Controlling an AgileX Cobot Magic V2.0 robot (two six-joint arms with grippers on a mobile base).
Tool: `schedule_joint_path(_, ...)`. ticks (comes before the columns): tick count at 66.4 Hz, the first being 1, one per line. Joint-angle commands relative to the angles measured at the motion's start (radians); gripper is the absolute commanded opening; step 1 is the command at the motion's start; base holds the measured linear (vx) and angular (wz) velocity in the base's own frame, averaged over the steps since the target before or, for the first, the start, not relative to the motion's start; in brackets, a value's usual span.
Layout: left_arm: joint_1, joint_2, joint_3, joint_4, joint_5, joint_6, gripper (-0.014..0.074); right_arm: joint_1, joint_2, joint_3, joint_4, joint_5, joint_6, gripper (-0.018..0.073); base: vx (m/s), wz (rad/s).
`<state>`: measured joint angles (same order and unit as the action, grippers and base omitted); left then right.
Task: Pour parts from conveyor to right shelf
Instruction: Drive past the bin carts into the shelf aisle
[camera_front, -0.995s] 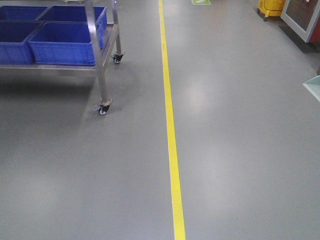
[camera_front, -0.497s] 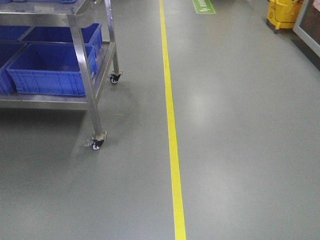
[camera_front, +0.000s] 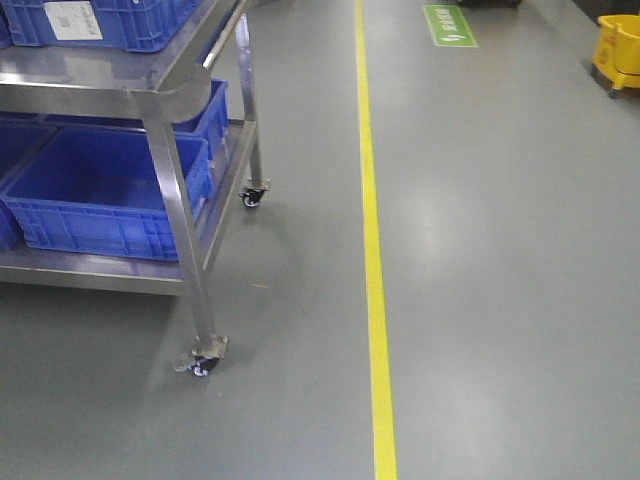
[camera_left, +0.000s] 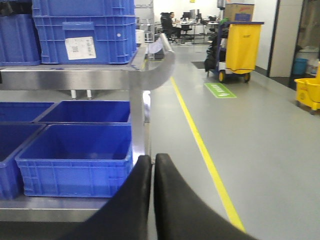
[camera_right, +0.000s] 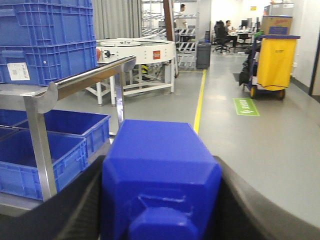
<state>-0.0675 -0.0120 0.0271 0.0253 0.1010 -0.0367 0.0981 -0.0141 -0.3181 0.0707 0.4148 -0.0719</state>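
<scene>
We had the blue block clamped in our right hand; the shelf stood ahead-left of the block, left hand pinched closed, empty.

**Blue block gripped beside steel rack**

A small bright-blue plastic block, roughly cubic with a square stud on its near face, fills the right wrist view, clamped between the dark fingers of the right tool. To its left stands the shiny stainless-steel wheeled shelf. Large glossy blue plastic bins sit open-topped on its lower tier, with more on the upper.
</scene>
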Motion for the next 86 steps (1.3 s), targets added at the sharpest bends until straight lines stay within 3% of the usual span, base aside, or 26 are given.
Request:
schedule_joint_path(1,-0.005,-0.012,-0.019,-0.006,-0.079,-0.008,-0.0006,0.001,0.021,-0.029,0.000,-0.081,0.000,-0.0005,0.53,0.24)
schedule_joint_path(31,-0.005,-0.012,-0.019,-0.006,-0.079,-0.008,-0.0006,0.003,0.021,-0.029,0.000,-0.081,0.000,-0.0005,0.40,0.72)
schedule_joint_path(86,-0.005,-0.012,-0.019,-0.006,-0.079,-0.008,-0.0006,0.003,0.021,-0.029,0.000,-0.081,0.000,-0.0005,0.20,0.81)
